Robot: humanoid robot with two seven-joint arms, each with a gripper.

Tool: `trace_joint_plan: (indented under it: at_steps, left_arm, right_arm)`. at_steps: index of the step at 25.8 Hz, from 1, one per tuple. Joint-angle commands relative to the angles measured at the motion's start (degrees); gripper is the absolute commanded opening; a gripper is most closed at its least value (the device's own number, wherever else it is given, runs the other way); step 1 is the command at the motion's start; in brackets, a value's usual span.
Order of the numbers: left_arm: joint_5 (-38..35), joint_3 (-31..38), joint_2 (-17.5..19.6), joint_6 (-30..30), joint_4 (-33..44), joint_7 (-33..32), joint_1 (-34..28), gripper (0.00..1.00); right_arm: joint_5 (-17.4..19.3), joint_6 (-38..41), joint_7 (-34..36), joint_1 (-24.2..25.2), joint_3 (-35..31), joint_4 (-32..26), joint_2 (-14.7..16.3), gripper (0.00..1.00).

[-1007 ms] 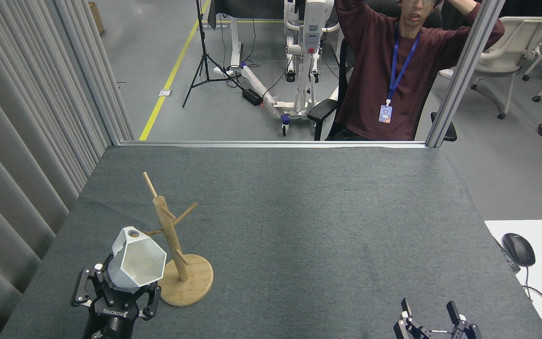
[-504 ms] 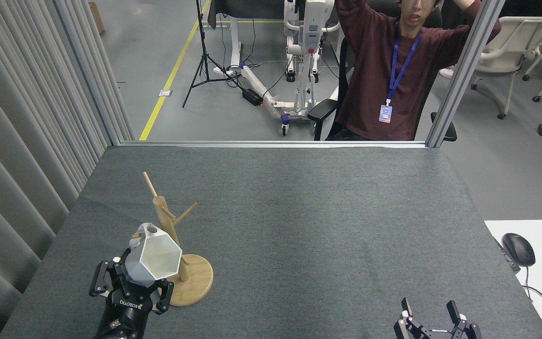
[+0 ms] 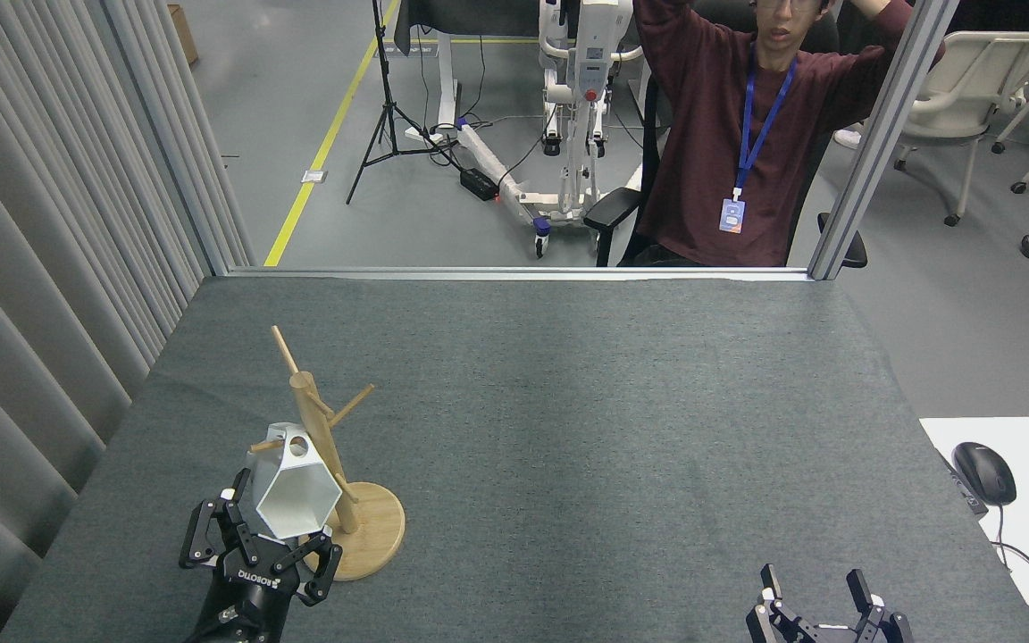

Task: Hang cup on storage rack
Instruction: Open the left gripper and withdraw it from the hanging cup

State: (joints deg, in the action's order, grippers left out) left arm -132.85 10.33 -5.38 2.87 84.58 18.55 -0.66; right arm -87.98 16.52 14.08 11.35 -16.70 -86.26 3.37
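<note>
1. Left end effector [image 3: 262,546], black with several fingers, grips the white faceted cup [image 3: 293,493] from below at the near-left part of the gray tabletop [image 3: 586,420].
2. Cup is tilted, its hexagonal mouth facing the camera; the small tab with a round hole [image 3: 297,444] at its rim sits right against the upright post of the storage rack [image 3: 322,446].
3. One thin peg [image 3: 266,444] of the bamboo rack shows just left of the tab; whether it passes through the hole cannot be told from this view.
4. Rack's round disc base [image 3: 372,531] rests on the tabletop, partly behind the cup and the end effector's fingers.
5. Right end effector [image 3: 814,594] sits at the lower right edge of the view, its two fingers spread apart and holding nothing, well apart from the cup.
6. Beyond the far edge of the tabletop, a person in a dark red top [image 3: 711,152] with a blue lanyard sits in a chair, arms raised.
7. A computer mouse [image 3: 984,471] lies on a white surface to the right of the tabletop.
</note>
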Motion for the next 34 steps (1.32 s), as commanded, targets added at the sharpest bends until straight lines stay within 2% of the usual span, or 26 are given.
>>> trace_joint_plan:
  at_steps: [1,10,14,15,18,19,21,22,24,25,27,29,34]
  left_arm:
    - [0.3,0.2,0.2,-0.1,-0.3,1.4,-1.1,1.00]
    - [2.5,5.3,0.7,-0.2,-4.2,3.1,-4.4,1.00]
    - [4.3,7.6,1.3,0.9,-2.8,3.5,-7.0,1.00]
    - [6.9,8.0,2.0,1.9,-1.0,3.5,-8.3,1.00]
    - [19.9,8.6,3.3,10.1,3.6,2.7,-12.0,1.00]
    - [22.8,8.7,3.7,12.1,4.5,2.4,-12.8,1.00]
    - [25.9,8.7,4.2,14.3,5.4,1.3,-13.8,1.00]
    - [27.6,8.7,4.3,15.1,5.9,0.4,-14.2,1.00]
    - [33.2,8.5,4.5,17.7,5.9,-1.2,-14.4,1.00]
    - [36.1,8.4,4.5,18.8,5.6,-2.1,-14.5,1.00]
    - [40.3,8.1,4.5,20.1,5.1,-3.3,-14.6,1.00]
    - [41.4,7.5,4.5,20.0,4.5,-3.4,-14.7,1.00]
    - [41.4,5.9,4.6,19.9,5.8,-3.4,-14.8,1.00]
  right_arm:
    - [0.0,0.2,0.0,0.0,0.0,0.0,0.0,0.99]
    - [0.0,0.2,0.0,-0.2,0.1,-0.2,0.0,0.99]
    - [0.0,0.2,0.0,-0.3,0.1,-0.2,0.0,0.99]
    - [0.0,0.4,0.0,-0.4,0.1,-0.3,0.2,0.99]
    - [0.1,4.0,0.3,1.0,0.1,-2.6,0.7,0.99]
    - [0.2,6.1,0.3,2.4,-0.4,-4.4,0.5,0.99]
    - [0.4,9.0,0.8,8.4,-0.6,-8.5,-0.1,0.99]
    - [0.4,9.5,1.3,10.4,-0.5,-9.9,0.5,0.99]
    - [0.6,8.8,3.1,12.0,-0.4,-10.3,1.1,0.99]
    - [1.8,7.7,3.9,12.3,-0.5,-10.2,1.6,0.99]
    - [7.0,5.6,4.6,14.3,-0.5,-10.4,2.4,0.99]
    - [9.7,4.7,4.6,16.0,-0.7,-10.8,2.9,0.99]
    - [9.6,4.5,4.7,16.4,-0.7,-10.9,2.7,0.99]
